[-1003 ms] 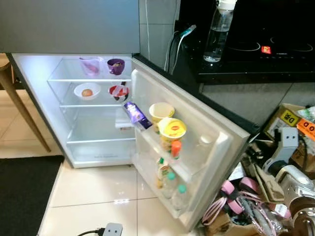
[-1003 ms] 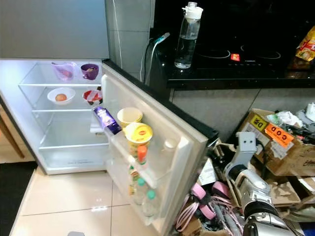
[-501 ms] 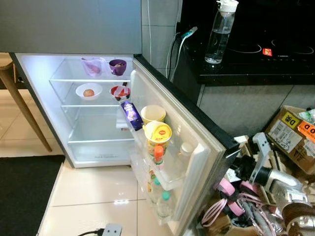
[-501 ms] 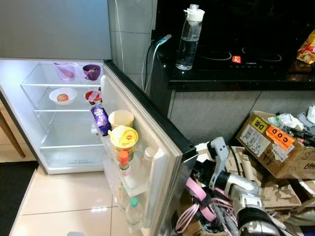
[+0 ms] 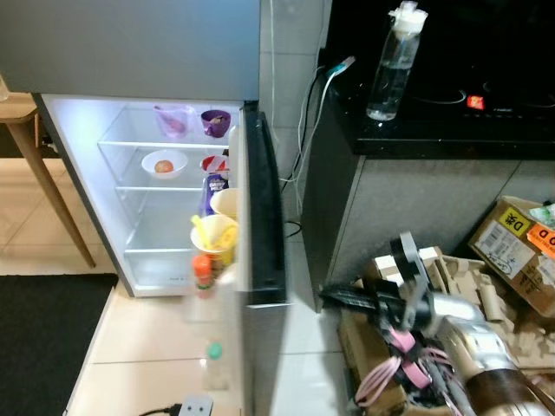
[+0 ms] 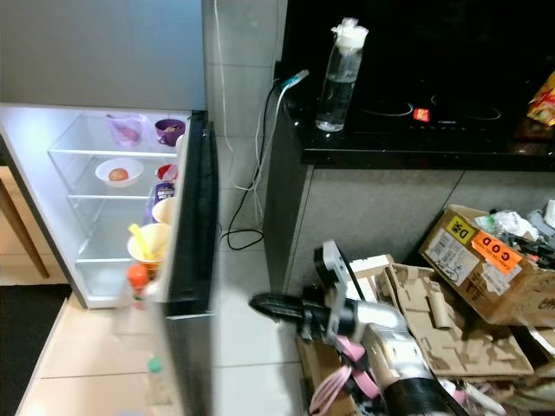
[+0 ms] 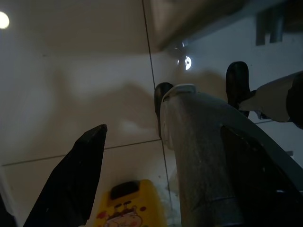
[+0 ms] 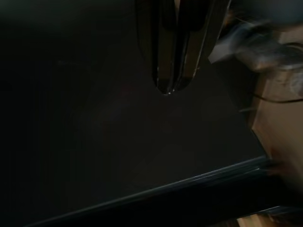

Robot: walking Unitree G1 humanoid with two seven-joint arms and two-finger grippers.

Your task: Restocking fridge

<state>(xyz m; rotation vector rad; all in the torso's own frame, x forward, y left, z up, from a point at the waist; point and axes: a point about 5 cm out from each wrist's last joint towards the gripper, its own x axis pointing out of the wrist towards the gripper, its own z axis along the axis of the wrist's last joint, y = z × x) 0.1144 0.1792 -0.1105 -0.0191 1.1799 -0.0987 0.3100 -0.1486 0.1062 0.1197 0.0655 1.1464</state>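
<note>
The fridge door point(image 5: 262, 217) stands half shut and edge-on to me. Its inner shelves carry a yellow noodle cup point(image 5: 214, 232), a cream cup point(image 5: 224, 201), a purple packet point(image 5: 213, 186) and an orange-capped bottle point(image 5: 202, 273). Inside the lit fridge point(image 5: 147, 217) are a white bowl point(image 5: 163, 162), a purple cup point(image 5: 216, 122) and a pink cup point(image 5: 173, 120). My right gripper point(image 5: 334, 299) is shut and points at the door's dark outer face point(image 8: 118, 142), fingertips point(image 8: 169, 82) close to it. My left gripper point(image 7: 161, 189) hangs open over the floor.
A clear water bottle point(image 5: 390, 61) and a cable point(image 5: 321, 78) sit on the black counter point(image 5: 434, 130) to the right. Cardboard boxes point(image 5: 512, 251) and pink cords point(image 5: 395, 373) clutter the floor at the right. A black mat point(image 5: 43, 347) and a wooden leg point(image 5: 43, 191) are at the left.
The door has swung from wide open to about half shut. My right gripper has moved left close to the door's outer face.
</note>
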